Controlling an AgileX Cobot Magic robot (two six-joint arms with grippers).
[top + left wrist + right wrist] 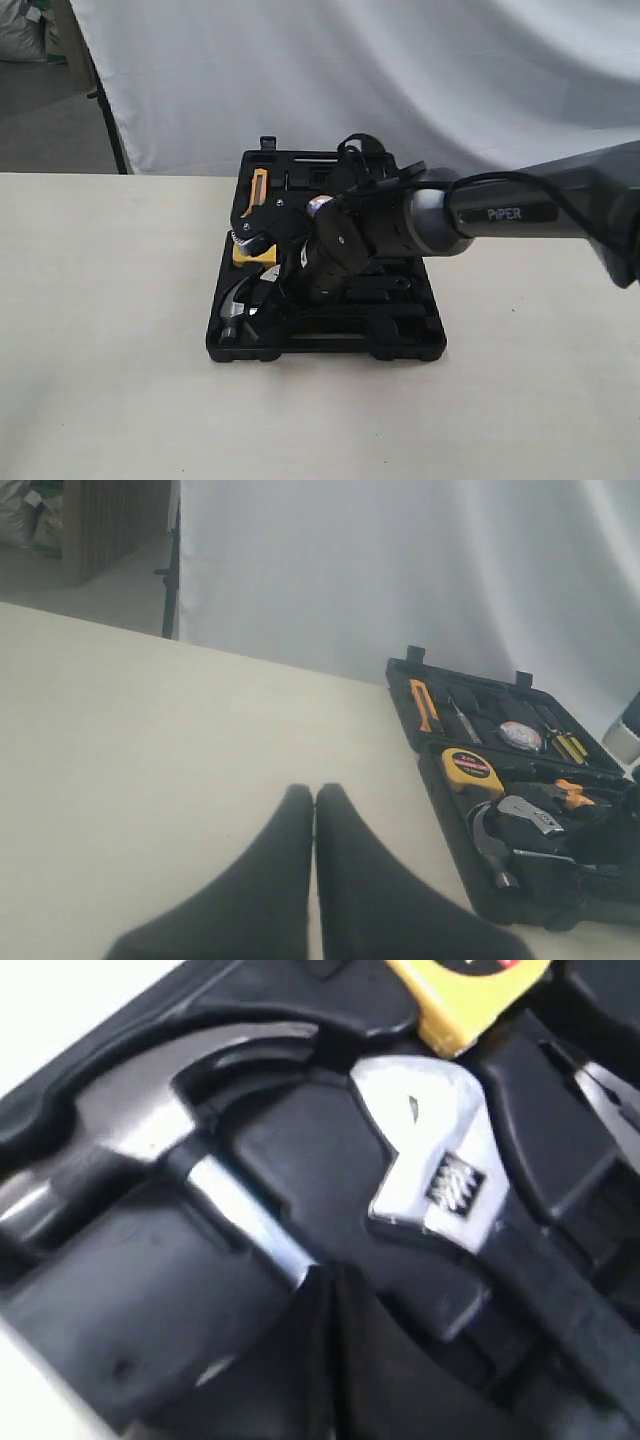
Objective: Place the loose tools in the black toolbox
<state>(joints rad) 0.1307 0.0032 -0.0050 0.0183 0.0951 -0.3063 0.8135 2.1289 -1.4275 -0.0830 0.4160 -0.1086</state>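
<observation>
The black toolbox (330,350) lies open on the table. In its recesses lie the steel claw hammer (130,1120) and the small silver adjustable wrench (440,1170). The small tape roll (520,736) sits in the back half. My right gripper (333,1272) is shut with nothing in it, its tips right over the hammer's steel shaft. In the exterior view the right gripper (283,297) hangs over the box's left half, beside the hammer head (235,305). My left gripper (315,792) is shut and empty above bare table, well left of the toolbox (440,800).
A yellow tape measure (472,770) and orange-handled pliers (570,792) lie in the box, with an orange knife (424,704) in the back half. The right arm (520,212) stretches over the box from the right. A white cloth (350,70) hangs behind the table.
</observation>
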